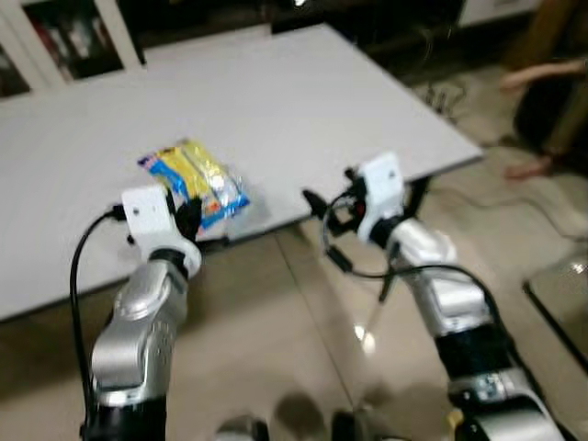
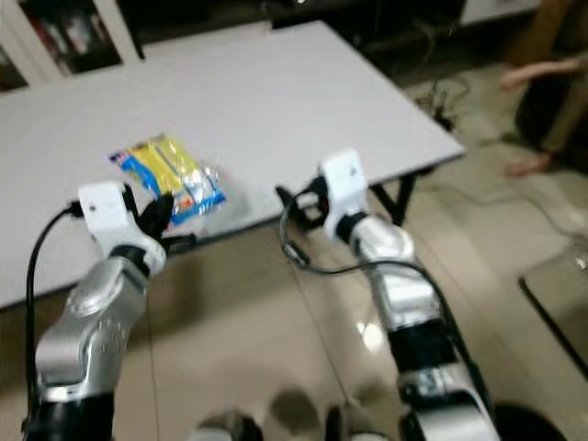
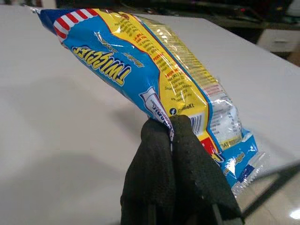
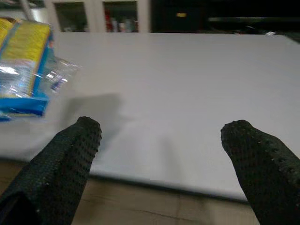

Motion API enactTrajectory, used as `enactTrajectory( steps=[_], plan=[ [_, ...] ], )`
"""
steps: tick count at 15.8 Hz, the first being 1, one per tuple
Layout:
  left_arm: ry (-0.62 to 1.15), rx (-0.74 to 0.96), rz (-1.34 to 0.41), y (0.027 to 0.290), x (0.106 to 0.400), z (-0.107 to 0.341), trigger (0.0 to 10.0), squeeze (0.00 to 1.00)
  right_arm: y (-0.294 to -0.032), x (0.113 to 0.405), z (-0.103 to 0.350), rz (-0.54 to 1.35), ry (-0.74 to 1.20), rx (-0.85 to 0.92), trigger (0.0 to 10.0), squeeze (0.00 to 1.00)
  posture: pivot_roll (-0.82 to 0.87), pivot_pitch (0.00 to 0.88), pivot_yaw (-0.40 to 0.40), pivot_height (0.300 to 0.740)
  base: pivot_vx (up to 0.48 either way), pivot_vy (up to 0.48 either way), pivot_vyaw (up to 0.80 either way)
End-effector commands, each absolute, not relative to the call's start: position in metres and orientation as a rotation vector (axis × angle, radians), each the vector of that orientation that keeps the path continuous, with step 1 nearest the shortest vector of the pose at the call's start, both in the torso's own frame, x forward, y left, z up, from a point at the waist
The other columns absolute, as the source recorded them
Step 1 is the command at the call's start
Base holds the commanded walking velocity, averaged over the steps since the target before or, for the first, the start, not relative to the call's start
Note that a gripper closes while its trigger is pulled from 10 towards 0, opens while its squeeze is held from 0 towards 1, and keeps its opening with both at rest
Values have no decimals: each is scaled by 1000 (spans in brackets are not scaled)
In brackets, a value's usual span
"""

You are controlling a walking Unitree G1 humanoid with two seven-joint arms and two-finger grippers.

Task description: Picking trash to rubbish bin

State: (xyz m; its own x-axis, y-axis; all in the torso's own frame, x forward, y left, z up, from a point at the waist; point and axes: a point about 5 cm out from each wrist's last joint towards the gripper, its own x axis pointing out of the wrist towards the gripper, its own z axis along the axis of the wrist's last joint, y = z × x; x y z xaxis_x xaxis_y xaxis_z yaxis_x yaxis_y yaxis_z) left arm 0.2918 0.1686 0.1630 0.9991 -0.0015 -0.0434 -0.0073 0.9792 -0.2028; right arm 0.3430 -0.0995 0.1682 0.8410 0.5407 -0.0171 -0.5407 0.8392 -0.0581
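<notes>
Nearest my head camera are the two silver arms, raised over the tan tiled floor (image 1: 276, 331) toward the near edge of a large white table (image 1: 276, 101). My left gripper (image 3: 171, 123) has its two black fingers pressed together on the lower edge of a snack packet (image 3: 154, 75), pinching the wrapper; the packet is tilted up off the tabletop at the near edge. My right gripper (image 4: 159, 136) sits just off the table edge to the right of the packet, fingers spread wide with nothing between them. The wrapper is blue and yellow with a clear end and red-and-white stripes at one corner; the yellow lettering, seen upside down in the left wrist view, reads roughly "TWIGGIES", and the smaller print is too fine to read. The table leg (image 1: 415, 195) stands just behind the right gripper. Beyond the table is a white-framed cabinet (image 1: 64, 41). A person's arm (image 1: 542, 72) and foot (image 1: 528, 169) show at the far right, well apart from both grippers.
</notes>
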Motion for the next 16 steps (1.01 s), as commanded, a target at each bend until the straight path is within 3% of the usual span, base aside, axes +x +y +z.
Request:
enactTrajectory(
  steps=[1, 11, 16],
  plan=[
    [52, -194, 27, 174, 291, 161, 10000, 0, -94, 342, 172, 594, -17, -55, 10000, 0, -47, 125, 64, 740, -251, 0, 0],
    [42, -219, 16, 175, 292, 162, 10000, 0, -95, 343, 172, 591, -13, -57, 10000, 0, -49, 125, 64, 740, 0, 0, 0],
    [42, -248, -1, 176, 292, 163, 10000, 0, -95, 344, 172, 589, -9, -57, 10000, 0, -52, 121, 67, 740, 0, 0, -800]
  ],
)
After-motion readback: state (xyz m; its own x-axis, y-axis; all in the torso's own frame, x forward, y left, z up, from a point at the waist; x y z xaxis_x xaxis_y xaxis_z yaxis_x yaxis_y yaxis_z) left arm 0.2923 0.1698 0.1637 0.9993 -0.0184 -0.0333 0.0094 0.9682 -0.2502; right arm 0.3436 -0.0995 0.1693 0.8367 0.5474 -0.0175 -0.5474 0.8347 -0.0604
